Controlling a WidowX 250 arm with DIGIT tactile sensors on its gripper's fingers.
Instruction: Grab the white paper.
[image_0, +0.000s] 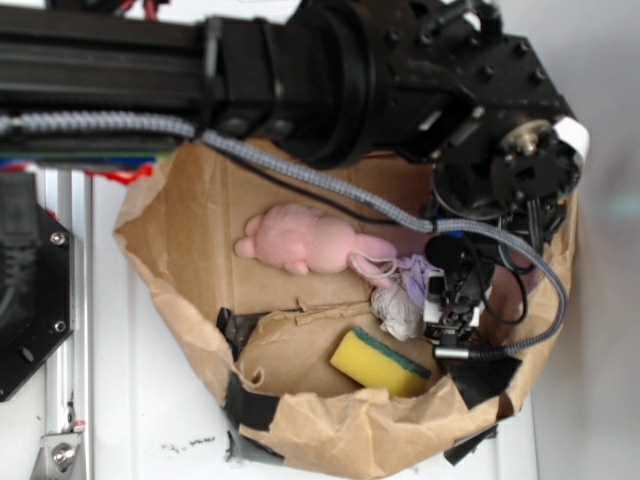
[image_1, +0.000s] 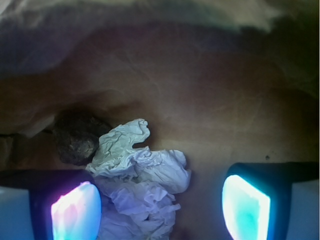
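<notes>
hand (image_1: 160, 200) wide | white paper (image_1: 140, 175) between pads – nearer the left | bunny (image_0: 305, 240), sponge (image_0: 380, 362) beside

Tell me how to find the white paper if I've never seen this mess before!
Look inside the brown paper bag, at the floor near the black gripper. Between the pink plush bunny and the yellow sponge sits the white paper. It's the only crumpled, greyish-white, wrinkly ball; its neighbours are smooth and colourful.
</notes>
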